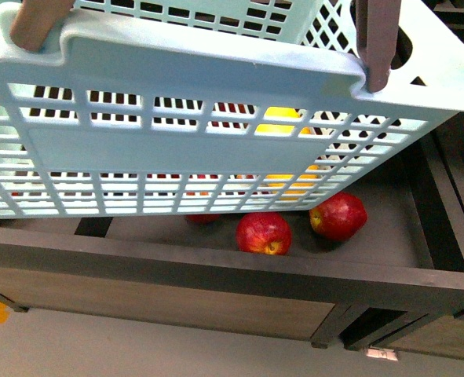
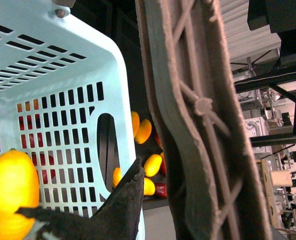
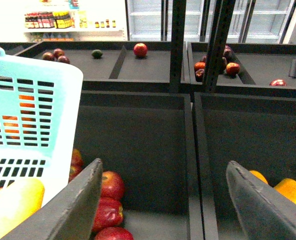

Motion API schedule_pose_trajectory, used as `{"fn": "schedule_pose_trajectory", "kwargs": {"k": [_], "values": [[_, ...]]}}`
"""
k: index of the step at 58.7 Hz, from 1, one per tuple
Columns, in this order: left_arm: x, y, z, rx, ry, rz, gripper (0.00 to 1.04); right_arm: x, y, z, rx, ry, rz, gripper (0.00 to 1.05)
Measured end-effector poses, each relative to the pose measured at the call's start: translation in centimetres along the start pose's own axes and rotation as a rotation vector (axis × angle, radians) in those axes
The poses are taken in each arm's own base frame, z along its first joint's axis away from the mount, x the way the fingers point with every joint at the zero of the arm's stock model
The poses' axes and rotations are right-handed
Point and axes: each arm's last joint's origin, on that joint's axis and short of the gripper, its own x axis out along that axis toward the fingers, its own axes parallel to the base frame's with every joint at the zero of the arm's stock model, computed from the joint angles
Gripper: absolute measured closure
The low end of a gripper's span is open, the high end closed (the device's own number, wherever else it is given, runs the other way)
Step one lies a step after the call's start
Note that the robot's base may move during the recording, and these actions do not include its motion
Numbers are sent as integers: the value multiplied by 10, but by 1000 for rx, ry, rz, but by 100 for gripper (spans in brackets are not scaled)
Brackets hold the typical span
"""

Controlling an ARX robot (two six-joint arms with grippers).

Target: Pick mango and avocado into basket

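Observation:
The pale aqua basket (image 1: 216, 86) hangs tilted over the dark bins and fills most of the front view. My left gripper (image 2: 153, 210) is shut on its brown handle (image 2: 203, 125). Only one dark finger (image 2: 125, 197) shows beside the handle. A yellow-orange mango (image 2: 10, 195) lies inside the basket (image 2: 62, 100), and the right wrist view shows this mango (image 3: 15, 205) on the slotted floor. A small dark green avocado (image 3: 96, 53) sits in a far bin. My right gripper (image 3: 163, 200) is open and holds nothing, above the divider between two near bins and beside the basket (image 3: 32, 115).
Red apples (image 1: 264, 233) lie in the dark bin (image 1: 389, 259) under the basket, with more apples (image 3: 110, 200) by my right gripper. Oranges (image 3: 283, 190) sit in the neighbouring bin. Dark upright posts (image 3: 178, 40) stand between the bins. Yellow fruits (image 2: 150, 165) lie beyond the basket.

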Motion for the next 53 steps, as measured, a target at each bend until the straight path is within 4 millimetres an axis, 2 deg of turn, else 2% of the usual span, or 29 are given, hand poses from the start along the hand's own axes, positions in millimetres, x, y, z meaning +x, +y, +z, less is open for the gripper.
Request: {"fn": "schedule_pose_trajectory", "kwargs": {"k": [8,53], "values": [[1,-3,-3,5,10,-7,78,0,-1,0,1,1,-8,7],[1,-1,0,2,1,-2,78,-1,-1,-1,0,4,-3,9]]}}
